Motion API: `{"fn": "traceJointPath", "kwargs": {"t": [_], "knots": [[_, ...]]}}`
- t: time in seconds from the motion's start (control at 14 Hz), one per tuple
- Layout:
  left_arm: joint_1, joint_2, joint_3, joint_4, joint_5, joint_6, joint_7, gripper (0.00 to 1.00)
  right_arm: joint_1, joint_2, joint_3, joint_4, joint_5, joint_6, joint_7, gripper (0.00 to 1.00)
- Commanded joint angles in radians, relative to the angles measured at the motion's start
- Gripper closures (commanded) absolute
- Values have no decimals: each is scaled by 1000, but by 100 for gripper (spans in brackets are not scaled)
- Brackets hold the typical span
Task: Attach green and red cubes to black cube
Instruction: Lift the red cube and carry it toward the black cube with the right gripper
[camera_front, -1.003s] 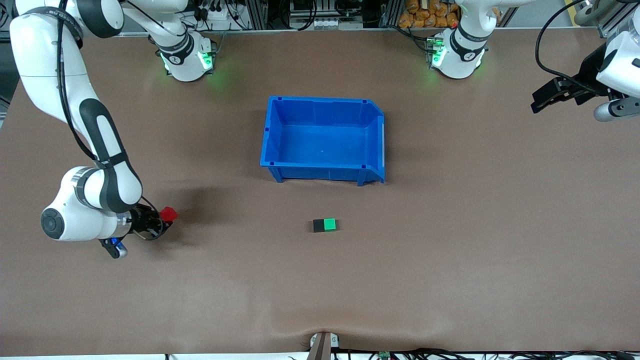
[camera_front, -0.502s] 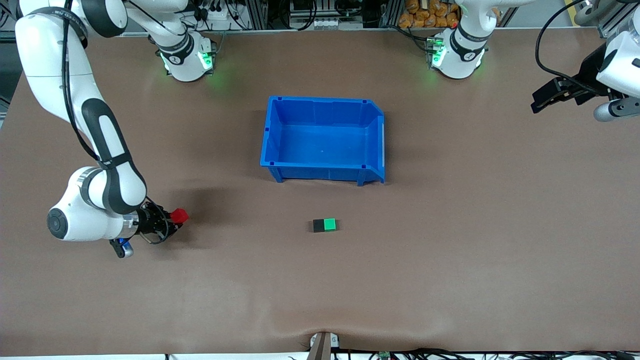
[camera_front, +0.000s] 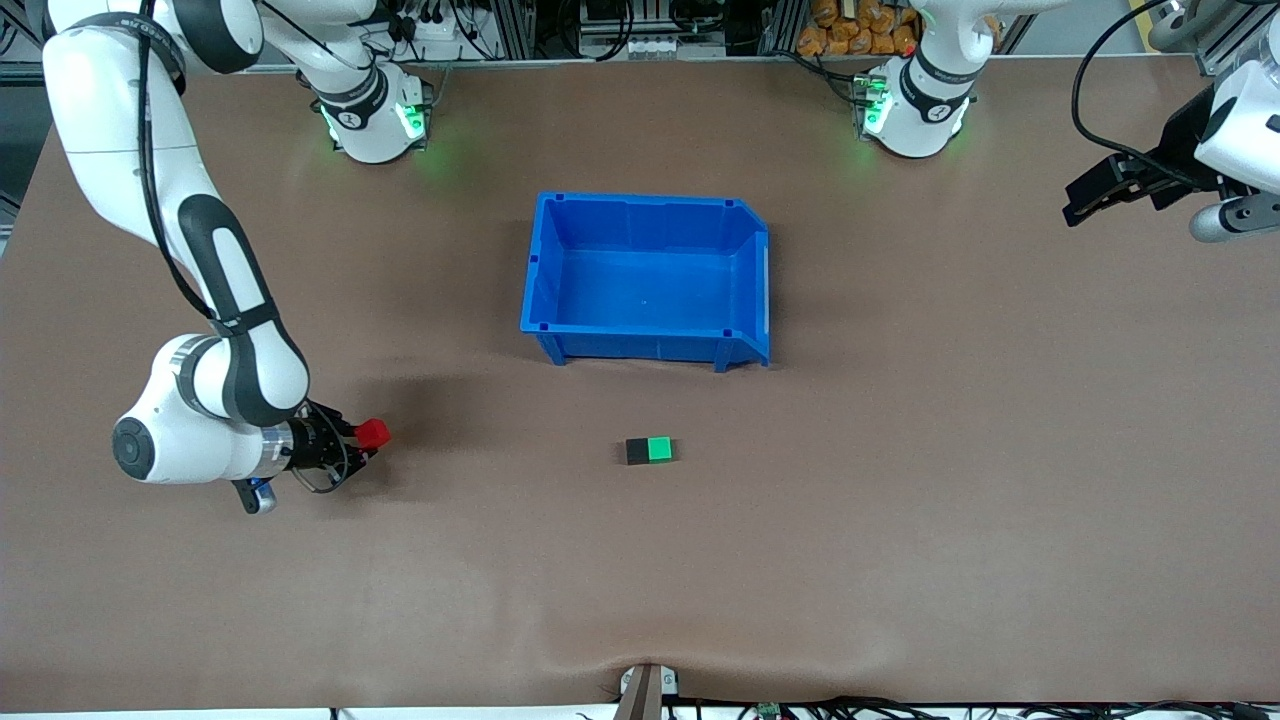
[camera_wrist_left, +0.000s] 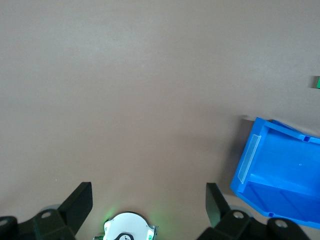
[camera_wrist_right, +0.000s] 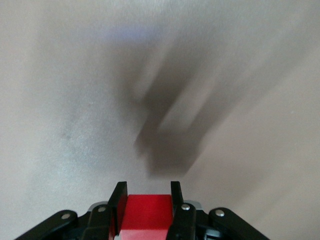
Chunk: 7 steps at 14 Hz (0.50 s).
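at the lower left of the frame my right gripper (camera_front: 368, 438) clenches the red cube (camera_front: 373, 433); the black cube (camera_front: 637, 451) touches the green cube (camera_front: 658, 449) at centre. left gripper (camera_wrist_left: 149, 200) waits released. a skewed approach could knock the pair apart.

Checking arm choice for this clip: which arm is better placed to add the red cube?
Right. The right gripper is shut on the red cube; the left gripper hangs open, apart from the black cube.

My right wrist view cuts off the red cube (camera_wrist_right: 146, 215) at its lower edge, and the table's (camera_wrist_right: 75, 125) shadow there is smeared. My left wrist view shows only a sliver of green cube (camera_wrist_left: 317, 82) and crops the bin (camera_wrist_left: 270, 165).
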Motion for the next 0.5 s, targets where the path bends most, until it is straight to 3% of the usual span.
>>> {"fn": "traceJointPath", "kwargs": {"t": [0.0,0.43], "knots": [[11,-7,-4,7,-16,4,23,0,22,5,-4,27,15,-5,86,100],[11,-5,-4,8,-40,4,23,0,48,6,-4,29,15,-3,142,100]]}}
